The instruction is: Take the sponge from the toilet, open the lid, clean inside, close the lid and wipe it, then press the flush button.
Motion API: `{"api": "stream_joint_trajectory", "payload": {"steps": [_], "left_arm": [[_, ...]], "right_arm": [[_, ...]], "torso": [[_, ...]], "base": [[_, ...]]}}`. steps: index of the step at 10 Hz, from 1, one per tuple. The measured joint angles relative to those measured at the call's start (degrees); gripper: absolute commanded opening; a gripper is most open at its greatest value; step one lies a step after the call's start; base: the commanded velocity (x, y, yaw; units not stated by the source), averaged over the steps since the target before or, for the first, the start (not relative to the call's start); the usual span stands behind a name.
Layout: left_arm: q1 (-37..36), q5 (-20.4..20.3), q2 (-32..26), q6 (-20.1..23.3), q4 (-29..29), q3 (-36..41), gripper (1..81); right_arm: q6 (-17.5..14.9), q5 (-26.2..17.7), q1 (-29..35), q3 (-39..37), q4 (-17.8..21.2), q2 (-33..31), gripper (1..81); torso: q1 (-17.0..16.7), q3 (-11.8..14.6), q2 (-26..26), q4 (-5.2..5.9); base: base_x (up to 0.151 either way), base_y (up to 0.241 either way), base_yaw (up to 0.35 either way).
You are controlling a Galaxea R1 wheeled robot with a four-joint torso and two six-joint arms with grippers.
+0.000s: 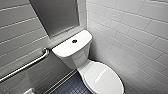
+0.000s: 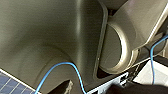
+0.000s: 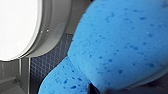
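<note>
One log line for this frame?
lid: closed | sponge: held at right wrist, beside toilet | flush button: no arm near

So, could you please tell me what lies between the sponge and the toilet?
In the right wrist view, a bare stretch of dark tiled floor separates the sponge from the toilet.
</note>
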Motion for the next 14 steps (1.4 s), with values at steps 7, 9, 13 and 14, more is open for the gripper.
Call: {"api": "stream_joint_trajectory", "payload": {"steps": [7,9,13,14], "left_arm": [[-1.68,-0.07,-0.02,0.00,0.00,0.06,81.1],[-1.43,0.09,-0.28,0.00,0.02,0.11,81.1],[-1.40,0.06,-0.28,0.00,0.04,0.00,81.1],[-1.29,0.00,-0.27,0.00,0.04,-0.20,81.1]], "right_arm": [[-0.89,5.33,-16.35,0.05,-3.99,-1.33,1.0],[-0.96,7.53,-21.50,-5.19,-6.42,5.66,1.0],[-1.18,10.79,-29.44,-12.63,-11.14,15.36,1.0],[-1.18,11.84,-30.40,-15.99,-12.41,18.47,1.0]], "torso": [[-2.54,0.02,3.94,0.00],[-4.72,0.57,7.50,0.00],[-9.57,7.87,14.84,0.00],[-10.95,9.97,16.92,0.00]], "base": [[0.000,0.000,0.000],[0.000,0.000,0.000],[0.000,0.000,0.000],[0.000,0.000,0.000]]}}
